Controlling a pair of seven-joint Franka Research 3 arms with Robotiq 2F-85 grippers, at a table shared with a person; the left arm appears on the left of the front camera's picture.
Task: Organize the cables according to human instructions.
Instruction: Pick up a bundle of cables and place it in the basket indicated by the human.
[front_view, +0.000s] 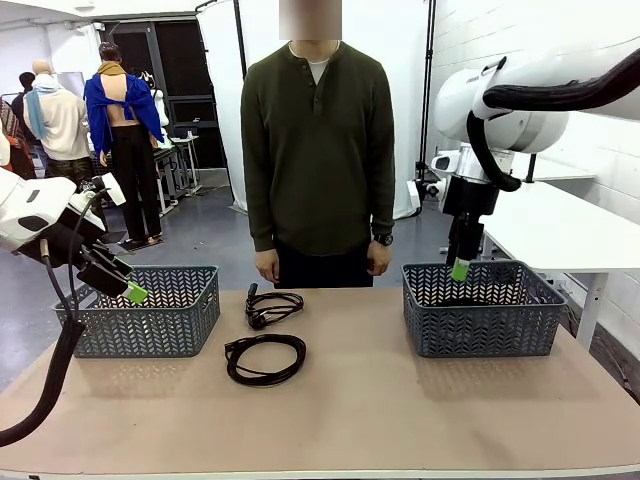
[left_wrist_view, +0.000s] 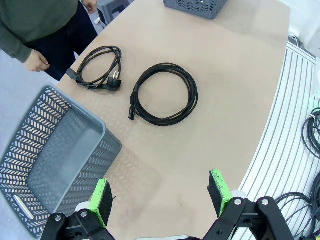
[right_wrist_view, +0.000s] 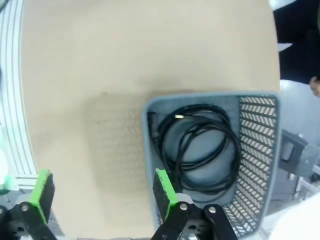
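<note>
Nearest the robot, the left gripper (left_wrist_view: 160, 192) is hanging above the left side of the table (front_view: 380, 400), beside the left basket (front_view: 150, 318). Its jaws are standing wide apart and holding nothing, and that basket is looking empty. The right gripper (front_view: 460, 268) is hovering over the near rim of the right basket (front_view: 480, 322), with jaws spread just as wide and empty. Inside that basket, black cable (right_wrist_view: 197, 145) is lying in loops; the wrist picture is soft, so it could be one coil or two stacked.

On the bare tabletop between the baskets, the nearer coil (front_view: 265, 358) is lying flat as a round ring. Just beyond it and not touching, the smaller coil (front_view: 270, 308) is lying with its plug ends showing at its left. Past the far edge a person (front_view: 318, 130) is standing with both hands down.

These cords are probably going to handle light and limp. A single strand would likely let the loops sag and unwind, though the rubbery jacket should grip well. The better hold is looking to be across the ring's bundled strands rather than on a plug.
</note>
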